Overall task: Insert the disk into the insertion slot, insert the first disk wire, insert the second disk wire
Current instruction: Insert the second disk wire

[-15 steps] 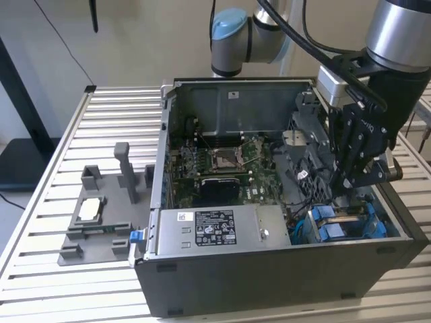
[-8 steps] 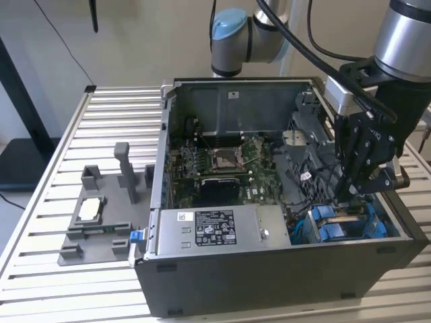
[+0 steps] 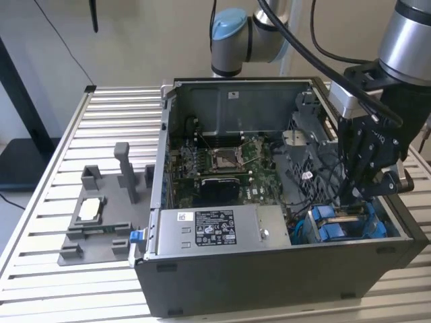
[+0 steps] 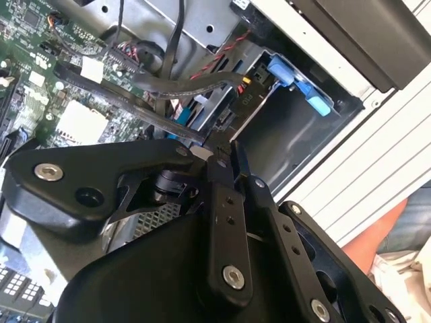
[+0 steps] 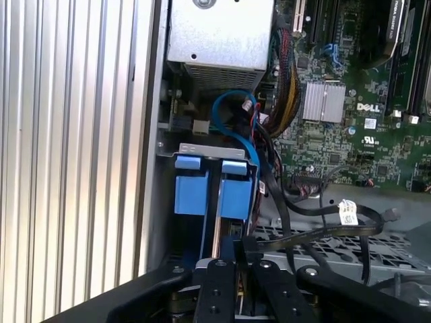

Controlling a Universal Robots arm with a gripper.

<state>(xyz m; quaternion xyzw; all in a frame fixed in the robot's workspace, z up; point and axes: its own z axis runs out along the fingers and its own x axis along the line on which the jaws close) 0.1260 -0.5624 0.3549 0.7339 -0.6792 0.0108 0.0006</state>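
Note:
The disk sits on edge in the drive bay at the front right corner of the open computer case. Its blue carrier (image 3: 343, 227) (image 5: 236, 195) is seen in the exterior and first wrist views, with a thin silver edge (image 5: 216, 232) between two blue frames. A blue end tab (image 4: 296, 84) is visible in the second wrist view. My gripper (image 3: 357, 198) (image 4: 225, 145) (image 5: 229, 259) hangs just above the bay. Its fingers (image 4: 217, 175) are pressed together on the end of a black disk wire (image 4: 135, 104). A second black wire with a white tag (image 5: 348, 212) runs toward the fingers.
A grey labelled power supply box (image 3: 215, 229) lies along the case's front wall, with the motherboard (image 3: 222, 165) behind it. Loose red, black and blue cables (image 5: 266, 128) crowd the bay. At the exterior view's left, a grey fixture (image 3: 94, 215) stands on the slatted table (image 3: 40, 202).

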